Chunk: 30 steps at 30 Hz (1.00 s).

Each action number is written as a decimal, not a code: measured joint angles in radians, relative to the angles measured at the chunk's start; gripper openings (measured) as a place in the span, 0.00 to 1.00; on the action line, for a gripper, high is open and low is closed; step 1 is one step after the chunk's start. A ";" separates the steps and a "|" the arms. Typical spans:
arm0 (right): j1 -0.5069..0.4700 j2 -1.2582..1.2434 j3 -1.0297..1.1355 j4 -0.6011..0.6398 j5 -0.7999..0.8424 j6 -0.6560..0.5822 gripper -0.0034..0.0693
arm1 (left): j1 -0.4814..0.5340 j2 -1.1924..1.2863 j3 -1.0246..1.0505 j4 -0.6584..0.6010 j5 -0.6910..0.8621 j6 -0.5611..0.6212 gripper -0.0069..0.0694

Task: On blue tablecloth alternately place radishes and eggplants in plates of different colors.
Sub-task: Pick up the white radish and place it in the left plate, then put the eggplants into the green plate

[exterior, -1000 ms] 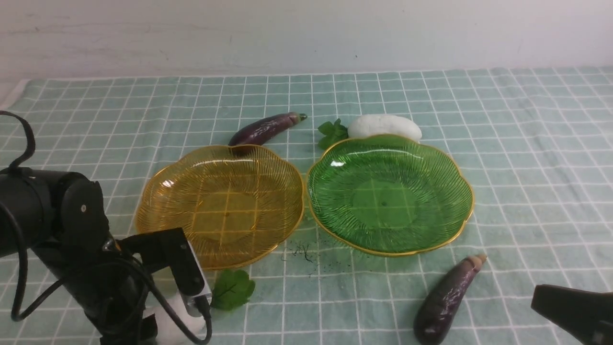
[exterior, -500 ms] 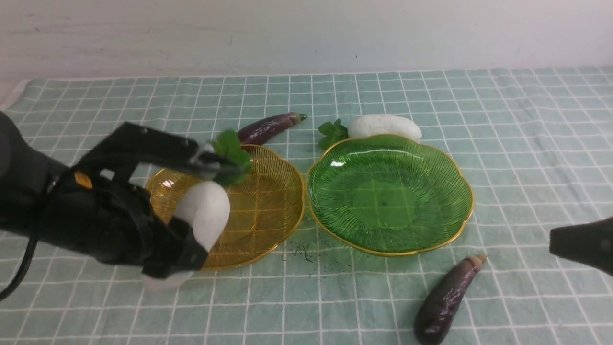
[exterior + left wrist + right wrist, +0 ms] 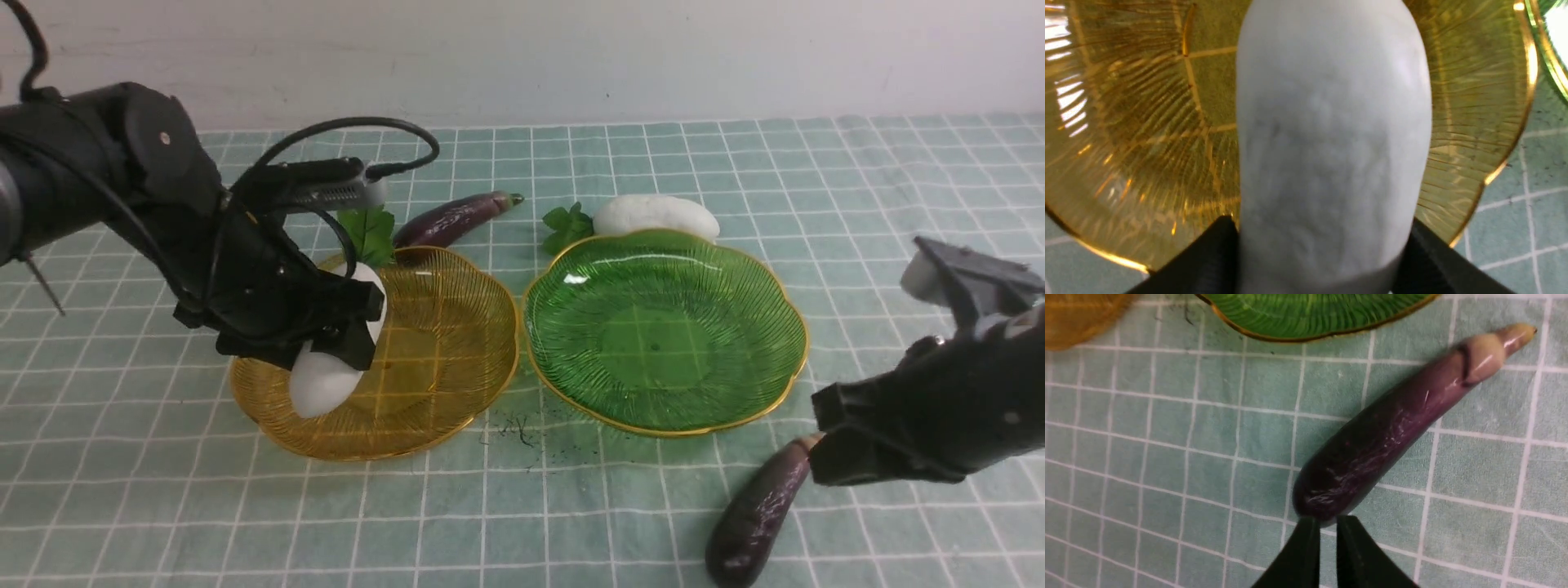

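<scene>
Hovering over blue tablecloth (image 3: 522,506), left fingers (image 3: 356,314) clamp a radish (image 3: 320,385); right fingers (image 3: 1300,555) slightly apart.

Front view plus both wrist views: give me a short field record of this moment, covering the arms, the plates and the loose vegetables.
left gripper: shut on a radish, tilted over the amber plate
right gripper: fingers narrowly parted, empty, at the blunt end of the near eggplant
green plate: empty
on the tablecloth: near eggplant, far eggplant behind amber plate, second radish behind green plate
</scene>
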 joint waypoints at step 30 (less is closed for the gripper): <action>-0.009 0.196 -0.044 -0.105 -0.087 0.199 0.51 | 0.001 0.117 -0.484 0.108 0.233 -0.009 0.10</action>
